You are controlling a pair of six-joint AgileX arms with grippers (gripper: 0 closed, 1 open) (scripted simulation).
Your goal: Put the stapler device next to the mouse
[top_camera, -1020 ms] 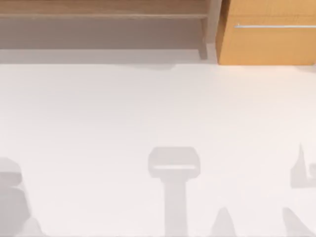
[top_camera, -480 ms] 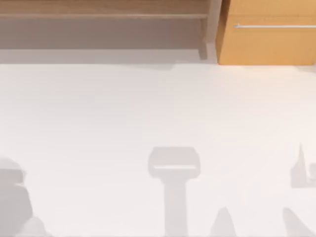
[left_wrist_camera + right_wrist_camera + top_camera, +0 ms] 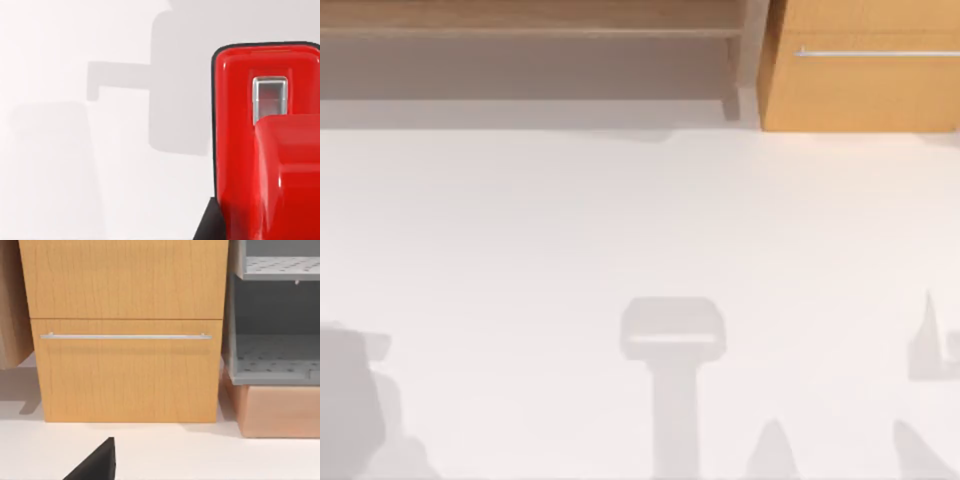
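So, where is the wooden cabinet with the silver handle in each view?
Top view: wooden cabinet at the upper right, beyond the table.
Right wrist view: wooden cabinet in the middle, silver handle across it.
Left wrist view: stapler device, table behind it.
Shared landmark: the white table.

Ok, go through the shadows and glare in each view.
Top view: soft grey shadows fall along the near edge of the white table, the largest at centre. Left wrist view: the glossy red stapler carries pale highlights, with blocky shadows on the table beside it. Right wrist view: the wooden cabinet is evenly lit, with little glare.
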